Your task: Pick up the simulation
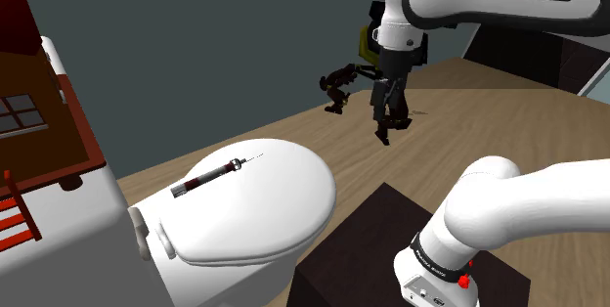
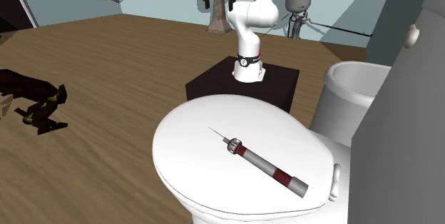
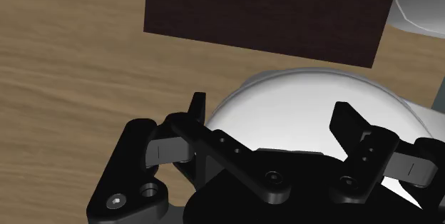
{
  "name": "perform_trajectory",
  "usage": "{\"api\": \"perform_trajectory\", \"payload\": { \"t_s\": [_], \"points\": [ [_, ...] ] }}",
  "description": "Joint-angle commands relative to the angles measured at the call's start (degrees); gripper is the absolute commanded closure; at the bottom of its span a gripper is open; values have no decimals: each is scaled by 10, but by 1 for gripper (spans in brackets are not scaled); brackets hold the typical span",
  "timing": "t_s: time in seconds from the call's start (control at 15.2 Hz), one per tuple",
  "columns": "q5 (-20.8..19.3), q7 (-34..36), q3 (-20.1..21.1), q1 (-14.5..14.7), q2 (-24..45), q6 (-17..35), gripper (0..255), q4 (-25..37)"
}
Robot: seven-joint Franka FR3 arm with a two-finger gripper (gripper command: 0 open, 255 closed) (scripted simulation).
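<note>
A syringe (image 1: 215,176) with a grey barrel, dark red bands and a thin needle lies flat on the closed white toilet lid (image 1: 279,212). In the second exterior view the syringe (image 2: 262,164) lies diagonally across the lid (image 2: 192,151), needle toward the arm. My black gripper (image 1: 388,127) hangs in the air past the lid's far end, well apart from the syringe. It appears high behind the stand (image 2: 217,3) in the second exterior view. In the wrist view the gripper (image 3: 273,115) is open, its fingers apart with nothing between them, over the lid (image 3: 299,101).
The dark box stand (image 1: 391,227) sits right beside the toilet. A white tank (image 2: 406,115) rises behind the lid. Dark jumbled objects (image 1: 339,85) lie on the wooden floor (image 1: 489,119) near the gripper. A red-brown model house stands at the shoulder view's left.
</note>
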Motion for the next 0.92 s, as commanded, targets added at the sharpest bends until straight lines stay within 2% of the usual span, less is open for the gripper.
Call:
{"api": "perform_trajectory", "payload": {
  "t_s": [0.0,0.4,0.86],
  "points": [
    [0,0,0,0,0,0,0,0],
    [8,-16,15,26,114,103,0,12],
    [11,-34,36,52,257,202,0,58]
  ]
}}
